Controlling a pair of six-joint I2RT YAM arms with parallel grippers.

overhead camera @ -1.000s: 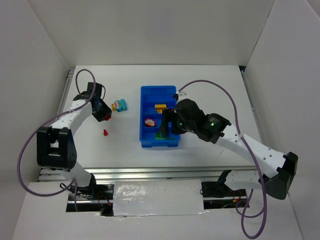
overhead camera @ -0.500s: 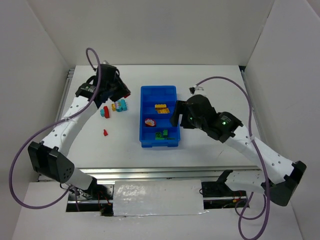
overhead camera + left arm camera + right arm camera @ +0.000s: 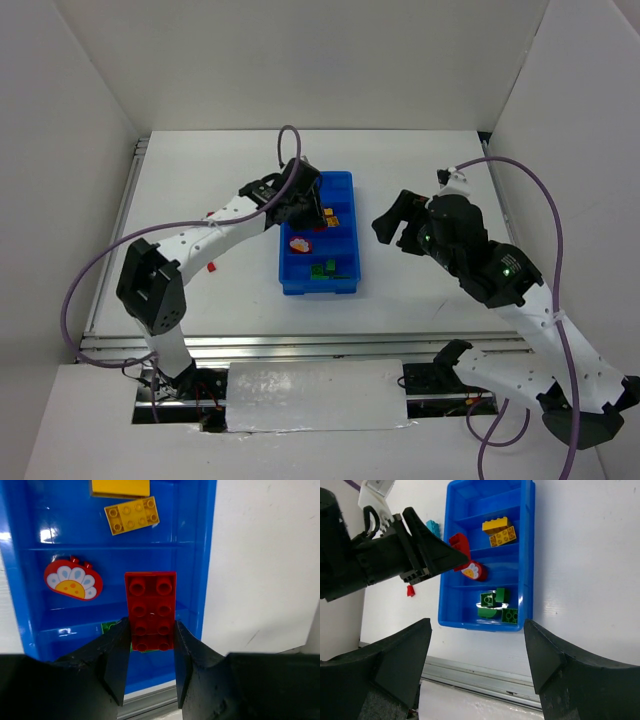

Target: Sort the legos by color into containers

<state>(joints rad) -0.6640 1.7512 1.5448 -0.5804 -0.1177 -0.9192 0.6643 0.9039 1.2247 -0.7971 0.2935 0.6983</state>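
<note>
A red brick [image 3: 150, 600] is clamped in the left gripper [image 3: 150, 626] above the blue tray [image 3: 205, 555], while the right gripper [image 3: 477, 623] is spread wide at its right.

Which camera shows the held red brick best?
The left wrist view: the red brick fills the middle, studs clear, clamped in the left gripper. The right wrist view shows only a red sliver; from above, the arm hides it.

Inspector: What kind of premises is this?

Operator: A robotics lab test cell, from what I see. I run two robot arms [image 3: 215, 228] fixed to a metal rail [image 3: 300, 347] at the near edge of a white table [image 3: 420, 165], boxed in by plain white panels [image 3: 300, 60]. Purple cables [image 3: 555, 240] loop loose above it.
</note>
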